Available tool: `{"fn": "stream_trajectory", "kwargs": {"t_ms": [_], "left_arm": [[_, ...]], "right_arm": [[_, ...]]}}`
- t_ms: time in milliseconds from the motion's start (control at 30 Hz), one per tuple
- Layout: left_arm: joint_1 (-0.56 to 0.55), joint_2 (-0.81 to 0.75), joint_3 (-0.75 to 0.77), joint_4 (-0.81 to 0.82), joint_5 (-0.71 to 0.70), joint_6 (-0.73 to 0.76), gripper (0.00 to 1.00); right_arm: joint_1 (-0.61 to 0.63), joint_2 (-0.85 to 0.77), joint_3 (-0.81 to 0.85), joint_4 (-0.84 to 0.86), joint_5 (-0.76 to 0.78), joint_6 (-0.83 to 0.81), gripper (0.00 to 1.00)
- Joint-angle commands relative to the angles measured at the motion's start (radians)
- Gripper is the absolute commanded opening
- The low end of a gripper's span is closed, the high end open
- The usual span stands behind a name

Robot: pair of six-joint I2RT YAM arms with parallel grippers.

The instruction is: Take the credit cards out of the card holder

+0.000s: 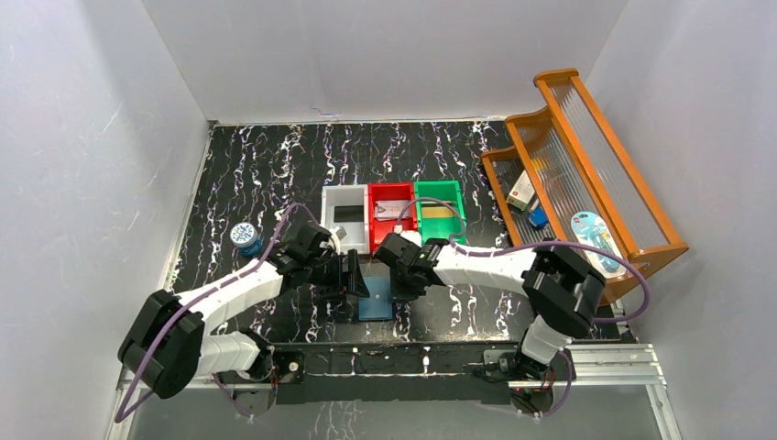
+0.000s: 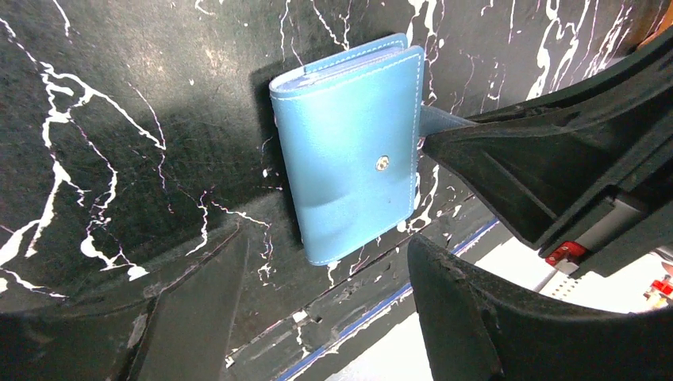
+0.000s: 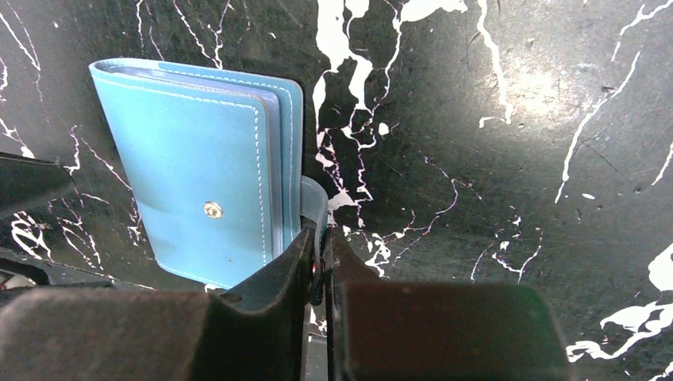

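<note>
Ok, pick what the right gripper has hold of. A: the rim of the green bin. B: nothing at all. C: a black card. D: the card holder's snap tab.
D: in the right wrist view the right gripper is pinched shut on the snap tab, which sticks out from the edge of the closed card holder.

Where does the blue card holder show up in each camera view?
Top external: card holder low centre, beside the right gripper.
Left wrist: card holder centre frame, closed.
Right wrist: card holder left of centre.
Shared landmark: right gripper pinching its snap tab.
</note>
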Motion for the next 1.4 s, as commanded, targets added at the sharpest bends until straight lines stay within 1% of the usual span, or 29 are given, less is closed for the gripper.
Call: {"fn": "stream_trajectory", "kwargs": {"t_ms": [0, 67, 167, 300, 467, 533, 633, 700, 833, 1067, 1133, 1167, 1233, 1300, 1367], "left_arm": [[-0.005, -0.052, 0.043, -0.034, -0.049, -0.002, 0.72], [-0.005, -0.079, 0.046, -0.040, -0.086, -0.012, 0.72], [-0.005, -0.127, 0.053, -0.057, -0.150, -0.030, 0.72], [-0.004, -0.210, 0.054, -0.087, -0.249, -0.055, 0.72], [-0.003, -0.301, 0.071, -0.155, -0.368, -0.065, 0.74], [-0.003, -0.334, 0.075, -0.179, -0.406, -0.071, 0.75], [-0.003, -0.375, 0.074, -0.200, -0.457, -0.080, 0.78], [-0.002, -0.391, 0.076, -0.211, -0.470, -0.080, 0.79], [-0.003, -0.390, 0.078, -0.233, -0.473, -0.079, 0.81], [-0.003, -0.394, 0.078, -0.239, -0.483, -0.082, 0.81], [-0.003, -0.395, 0.078, -0.238, -0.490, -0.083, 0.82], [-0.003, -0.393, 0.076, -0.237, -0.492, -0.085, 0.82], [-0.003, -0.388, 0.072, -0.230, -0.491, -0.088, 0.82], [-0.003, -0.377, 0.067, -0.213, -0.477, -0.089, 0.82], [-0.003, -0.365, 0.060, -0.176, -0.443, -0.080, 0.82]], "right_arm": [[-0.002, -0.004, 0.021, -0.010, 0.028, -0.011, 0.14], [-0.002, -0.034, 0.021, -0.011, 0.044, -0.017, 0.10], [-0.002, -0.087, 0.021, -0.009, 0.055, -0.035, 0.00], [-0.002, -0.176, 0.006, 0.014, 0.044, -0.038, 0.00], [-0.002, -0.270, -0.036, 0.155, -0.040, -0.047, 0.00], [-0.001, -0.280, -0.042, 0.194, -0.071, 0.002, 0.00], [-0.001, -0.259, -0.062, 0.302, -0.138, 0.045, 0.02], [0.000, -0.220, -0.050, 0.338, -0.169, 0.045, 0.02], [-0.001, -0.148, 0.024, 0.305, -0.179, 0.016, 0.03], [0.000, -0.122, 0.081, 0.371, -0.253, -0.057, 0.03], [0.000, -0.146, 0.055, 0.343, -0.192, -0.018, 0.03], [-0.001, -0.167, 0.025, 0.342, -0.145, 0.010, 0.03], [-0.009, -0.217, -0.038, 0.340, -0.098, 0.050, 0.04], [-0.024, -0.261, -0.096, 0.314, -0.074, 0.090, 0.05], [-0.047, -0.289, -0.150, 0.290, -0.087, 0.116, 0.05]]}}
